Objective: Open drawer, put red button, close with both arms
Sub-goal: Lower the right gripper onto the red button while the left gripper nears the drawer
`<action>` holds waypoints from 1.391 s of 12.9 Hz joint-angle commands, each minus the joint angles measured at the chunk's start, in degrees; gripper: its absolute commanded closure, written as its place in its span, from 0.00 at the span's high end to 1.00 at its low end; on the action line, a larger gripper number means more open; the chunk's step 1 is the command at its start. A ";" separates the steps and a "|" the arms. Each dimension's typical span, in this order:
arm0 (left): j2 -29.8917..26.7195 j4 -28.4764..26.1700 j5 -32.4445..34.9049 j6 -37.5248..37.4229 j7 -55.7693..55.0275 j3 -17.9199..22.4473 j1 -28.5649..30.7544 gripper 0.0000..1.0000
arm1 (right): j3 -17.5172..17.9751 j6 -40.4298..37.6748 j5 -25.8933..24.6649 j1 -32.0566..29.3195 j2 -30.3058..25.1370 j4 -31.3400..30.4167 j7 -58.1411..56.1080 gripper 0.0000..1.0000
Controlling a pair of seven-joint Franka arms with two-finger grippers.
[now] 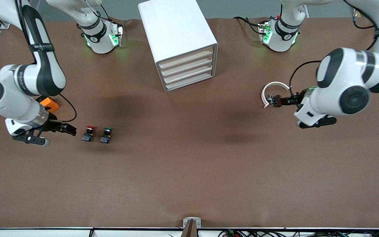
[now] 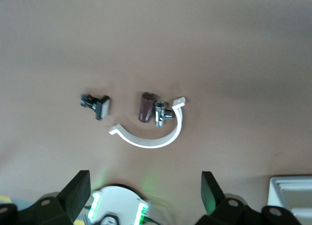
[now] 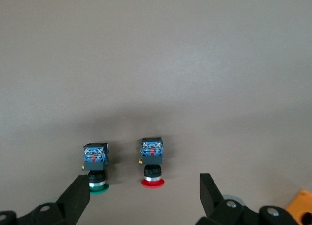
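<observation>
The red button (image 1: 89,131) lies on the bare tabletop (image 1: 189,171) toward the right arm's end, tipped on its side with the red cap pointing up toward the robots' bases, touching nothing; just beside it, toward the middle of the tabletop, lies its twin, the green button (image 1: 106,133), apart from it by a small gap, so a grasp has to straddle one body without nudging the other. The right gripper (image 1: 65,128) hovers just beside the red button, its jaws wide and empty; in the right wrist view the red button (image 3: 152,164) sits between the two fingers' line of approach, which suggests this arm is lined up for the pick. An orange block (image 1: 50,104) lies under that arm's wrist. The cabinet (image 1: 179,42) stands mid-table near the bases, all four drawers shut, the drawer (image 1: 187,60) to be opened not yet touched. The left gripper (image 1: 283,100) hangs with jaws wide over a white curved clip (image 1: 272,89) and small parts, on the move.
</observation>
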 commanded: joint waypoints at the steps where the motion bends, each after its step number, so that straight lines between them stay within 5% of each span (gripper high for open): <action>1: 4.22 3.40 0.08 -1.11 -14.06 -0.62 -3.48 1.00 | -0.11 5.76 0.23 1.69 2.01 -3.16 3.24 1.00; 7: 13.54 8.77 -17.91 -1.28 -48.44 -0.71 -6.56 1.00 | -0.11 20.97 0.23 1.52 11.33 -5.97 3.94 1.00; 13: 22.15 9.83 -28.39 -5.75 -73.15 -5.45 -7.01 1.00 | -0.20 21.95 0.23 1.16 13.01 -6.85 4.12 1.00; 18: 26.47 9.83 -38.05 -5.94 -83.02 -6.77 -8.24 1.00 | -0.20 22.04 0.23 1.16 13.45 -7.03 4.56 1.00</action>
